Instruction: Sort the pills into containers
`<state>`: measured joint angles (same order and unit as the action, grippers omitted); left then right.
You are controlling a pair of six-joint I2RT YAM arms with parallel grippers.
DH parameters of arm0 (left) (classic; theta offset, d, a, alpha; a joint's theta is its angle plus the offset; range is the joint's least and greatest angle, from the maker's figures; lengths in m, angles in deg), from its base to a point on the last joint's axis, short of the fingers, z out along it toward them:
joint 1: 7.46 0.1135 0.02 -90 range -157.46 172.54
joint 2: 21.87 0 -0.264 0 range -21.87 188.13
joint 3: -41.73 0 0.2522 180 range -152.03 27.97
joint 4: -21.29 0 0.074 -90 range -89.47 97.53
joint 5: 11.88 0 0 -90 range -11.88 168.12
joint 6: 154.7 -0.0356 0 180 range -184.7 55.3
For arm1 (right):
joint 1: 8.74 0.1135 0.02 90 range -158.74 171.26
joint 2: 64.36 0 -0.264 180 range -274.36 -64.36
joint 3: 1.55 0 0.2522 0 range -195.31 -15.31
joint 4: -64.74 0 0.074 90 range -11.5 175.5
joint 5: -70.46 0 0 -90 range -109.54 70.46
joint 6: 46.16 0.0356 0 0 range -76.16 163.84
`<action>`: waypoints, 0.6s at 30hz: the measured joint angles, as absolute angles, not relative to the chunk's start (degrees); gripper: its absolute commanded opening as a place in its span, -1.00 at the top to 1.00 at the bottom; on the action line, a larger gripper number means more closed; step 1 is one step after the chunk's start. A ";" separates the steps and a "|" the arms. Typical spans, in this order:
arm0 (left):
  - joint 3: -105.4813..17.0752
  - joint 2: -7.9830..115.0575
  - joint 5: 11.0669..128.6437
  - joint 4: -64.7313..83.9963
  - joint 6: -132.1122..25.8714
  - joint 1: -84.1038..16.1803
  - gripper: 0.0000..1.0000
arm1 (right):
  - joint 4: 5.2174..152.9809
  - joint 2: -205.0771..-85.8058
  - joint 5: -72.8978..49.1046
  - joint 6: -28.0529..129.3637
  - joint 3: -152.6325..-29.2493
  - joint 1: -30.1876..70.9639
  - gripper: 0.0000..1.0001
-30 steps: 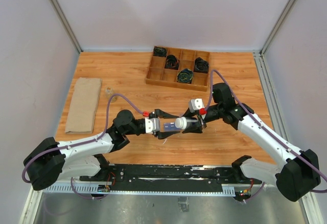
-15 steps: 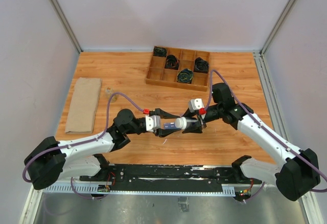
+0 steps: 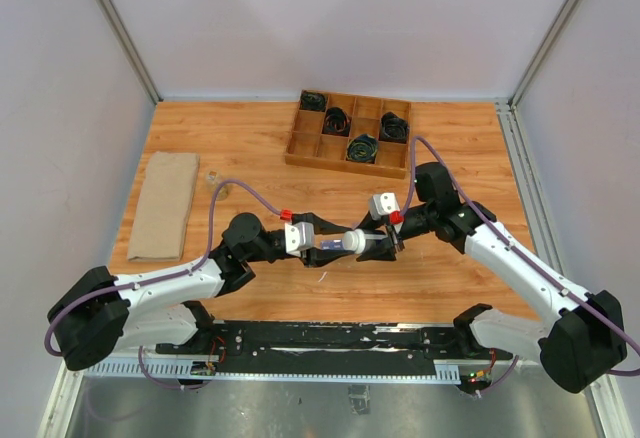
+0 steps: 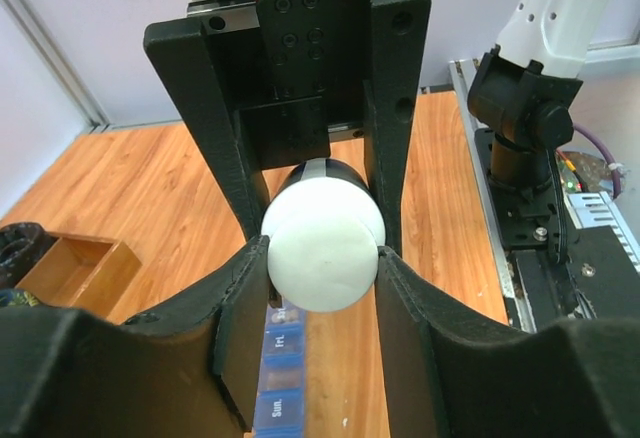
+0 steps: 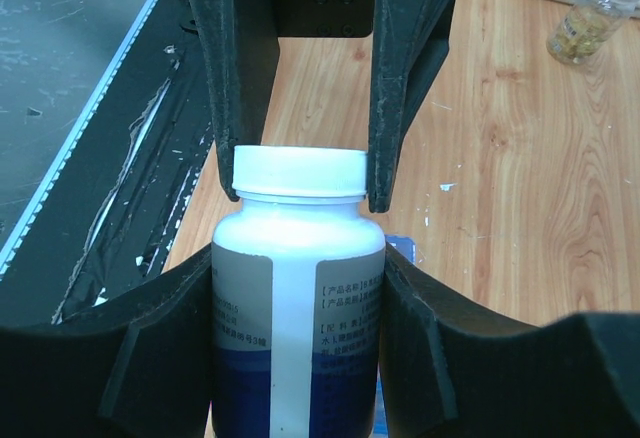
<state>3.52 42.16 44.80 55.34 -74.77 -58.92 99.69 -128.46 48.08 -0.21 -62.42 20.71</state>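
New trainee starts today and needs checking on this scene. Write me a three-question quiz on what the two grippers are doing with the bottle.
1. True or false: the right gripper holds the bottle by its body.
2. The left gripper has its fingers on either side of: A) the white cap B) the wooden tray C) the beige cloth.
3. Name the blue thing seen beneath the cap in the left wrist view.
Key: 1 true; 2 A; 3 the pill organizer.

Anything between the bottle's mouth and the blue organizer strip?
Yes. The white cap is on the bottle, with the left pincer closed on it. The organizer lies right below.
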 measured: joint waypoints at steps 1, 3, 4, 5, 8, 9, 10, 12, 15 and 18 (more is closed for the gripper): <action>3.52 42.16 44.86 55.41 -74.33 -58.92 0.81 | 99.78 -128.46 48.12 -0.17 -62.42 20.71 0.99; 3.52 42.16 44.97 55.47 -72.95 -58.92 0.98 | 99.89 -128.46 48.16 -0.08 -62.42 20.71 0.99; 3.45 42.23 45.12 55.49 -71.81 -58.92 0.99 | 99.93 -128.46 48.16 0.03 -62.42 20.71 0.99; 3.26 42.40 45.36 55.56 -70.24 -58.92 0.99 | 100.04 -128.50 48.14 0.09 -62.42 20.71 0.99; 2.80 43.01 46.81 55.95 -63.95 -58.92 0.99 | 100.22 -128.87 47.90 0.40 -62.42 20.71 0.99; 2.80 43.19 47.46 56.30 -61.48 -58.92 0.99 | 100.24 -129.00 47.84 0.55 -62.42 20.71 0.99; 2.86 43.30 48.14 56.78 -58.83 -58.92 1.00 | 100.24 -129.18 47.79 0.64 -62.44 20.71 0.99; 3.85 43.30 50.24 58.68 -53.15 -58.95 0.99 | 100.22 -129.44 47.81 0.99 -62.57 20.71 0.99; 6.27 42.23 54.78 60.56 -45.02 -59.16 0.99 | 99.61 -129.70 47.40 1.62 -62.68 20.74 0.99; 9.07 39.89 59.57 60.83 -38.66 -59.80 1.00 | 98.51 -129.90 46.81 1.97 -62.83 20.80 0.99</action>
